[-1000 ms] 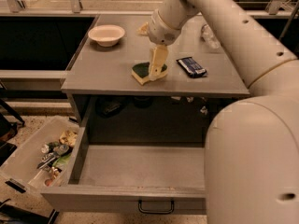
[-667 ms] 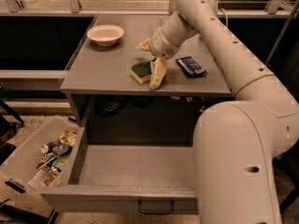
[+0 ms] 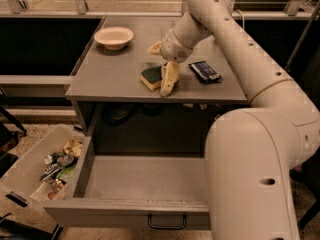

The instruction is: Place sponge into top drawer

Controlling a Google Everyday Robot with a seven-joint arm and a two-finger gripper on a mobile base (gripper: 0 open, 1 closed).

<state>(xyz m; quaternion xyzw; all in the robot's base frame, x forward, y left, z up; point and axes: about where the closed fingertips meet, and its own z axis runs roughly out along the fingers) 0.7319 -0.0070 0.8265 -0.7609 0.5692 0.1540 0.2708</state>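
Note:
The sponge (image 3: 151, 77), dark green over pale yellow, lies flat on the grey table top (image 3: 110, 74) near its front edge. My gripper (image 3: 160, 69) is over the table just behind and to the right of the sponge. One cream finger (image 3: 170, 79) rests against the sponge's right side, and the other points back and left, away from it. The fingers are spread and the sponge is not gripped. The top drawer (image 3: 145, 179) stands pulled open below the table, with a grey front panel and dark wire handle (image 3: 166, 222). A few things lie at its shadowed back.
A cream bowl (image 3: 114, 36) sits at the table's back left. A dark blue snack wrapper (image 3: 204, 71) lies right of the gripper. A clear plastic bin of clutter (image 3: 45, 169) stands on the floor left of the drawer. My arm and body fill the right side.
My arm has swung and turned at the wrist, so the forearm now lies further left. The gripper stays at the sponge, which has not moved on the table.

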